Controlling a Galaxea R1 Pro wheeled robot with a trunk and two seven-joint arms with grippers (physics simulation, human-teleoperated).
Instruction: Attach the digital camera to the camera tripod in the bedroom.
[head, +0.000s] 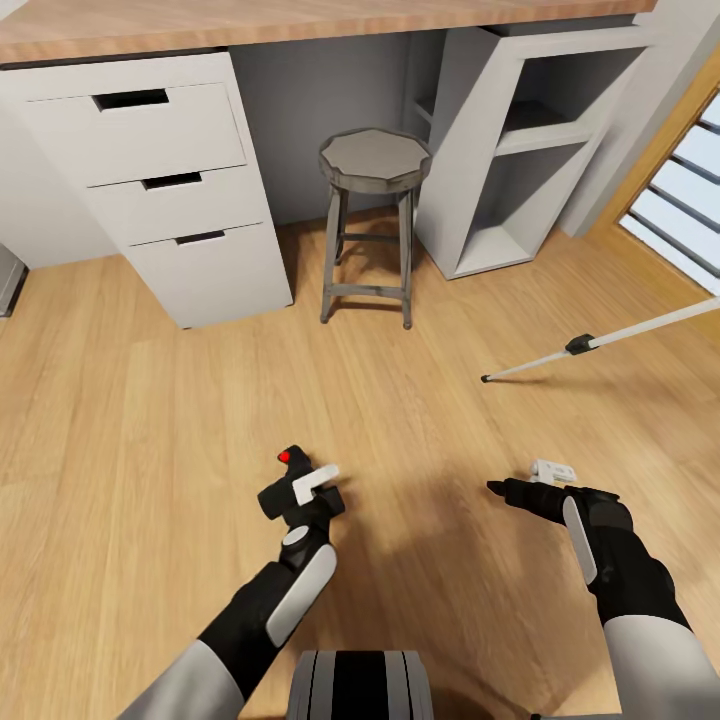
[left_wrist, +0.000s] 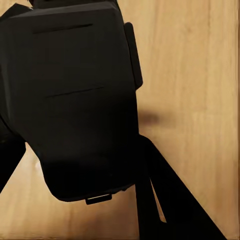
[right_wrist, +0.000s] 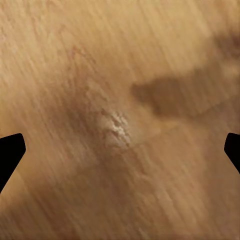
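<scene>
My left gripper (head: 297, 492) is shut on the digital camera (head: 291, 462), a small black box with a red button on top, held low over the wood floor. In the left wrist view the camera's black body (left_wrist: 75, 100) sits close between the dark fingers (left_wrist: 170, 200). My right gripper (head: 506, 490) hovers over bare floor to the right, open; in the right wrist view the gripper (right_wrist: 120, 152) has only floorboards between its fingertips (right_wrist: 10, 155). One silver-white leg of the camera tripod (head: 600, 342), with a black joint and foot, slants in from the right edge; its head is out of view.
A grey round stool (head: 372, 165) stands ahead under the wooden desk top (head: 250, 20). A white drawer unit (head: 170, 190) is to its left and a white open shelf (head: 520, 150) to its right. A wood-framed window (head: 680, 200) is at far right. Light wood floor lies between.
</scene>
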